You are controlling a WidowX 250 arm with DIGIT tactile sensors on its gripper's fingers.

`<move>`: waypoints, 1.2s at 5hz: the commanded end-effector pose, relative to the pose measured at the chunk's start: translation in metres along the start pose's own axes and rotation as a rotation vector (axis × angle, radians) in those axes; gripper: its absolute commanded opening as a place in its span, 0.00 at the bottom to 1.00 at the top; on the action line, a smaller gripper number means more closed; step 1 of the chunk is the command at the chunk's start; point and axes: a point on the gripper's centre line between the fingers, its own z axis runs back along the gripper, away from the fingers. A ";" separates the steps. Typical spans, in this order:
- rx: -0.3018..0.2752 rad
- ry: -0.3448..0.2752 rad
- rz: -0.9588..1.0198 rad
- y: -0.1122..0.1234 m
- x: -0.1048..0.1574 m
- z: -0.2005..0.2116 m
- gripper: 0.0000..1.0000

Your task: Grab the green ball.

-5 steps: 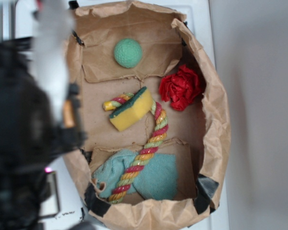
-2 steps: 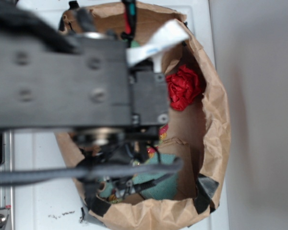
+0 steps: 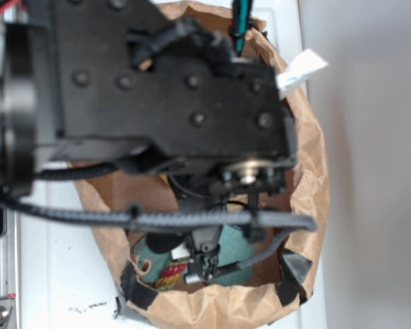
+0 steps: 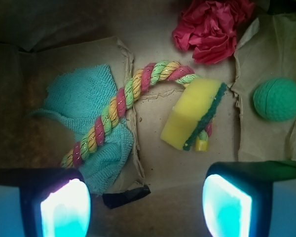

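Note:
The green ball [image 4: 278, 99] is a small mint-green dimpled sphere resting on a paper flap at the right edge of the wrist view. My gripper [image 4: 145, 206] hangs open above the box floor, its two glowing pads [image 4: 65, 207] wide apart with nothing between them. The ball lies above and to the right of the right pad, well apart from it. In the exterior view the black arm [image 3: 164, 103] covers the box's middle and the ball is hidden.
A yellow sponge [image 4: 193, 114], a coloured rope [image 4: 119, 106], a teal cloth [image 4: 89, 126] and a red paper wad [image 4: 209, 27] lie on the floor. Brown paper walls [image 3: 308, 171] ring everything. A black tape piece [image 4: 126, 195] lies near the pads.
The arm has swung from the left over the box and further right, now hiding the ball, sponge and red wad in the exterior view.

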 end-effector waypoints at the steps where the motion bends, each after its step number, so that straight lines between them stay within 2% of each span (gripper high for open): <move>1: -0.001 -0.045 0.013 0.007 0.005 0.012 1.00; 2: -0.001 -0.045 0.013 0.007 0.005 0.012 1.00; 3: -0.005 -0.007 0.268 0.014 0.011 0.005 1.00; 4: 0.026 -0.003 0.518 0.020 0.000 0.002 1.00; 5: 0.031 -0.058 0.765 0.028 -0.011 0.011 1.00; 6: 0.075 -0.124 1.011 0.026 -0.018 0.016 1.00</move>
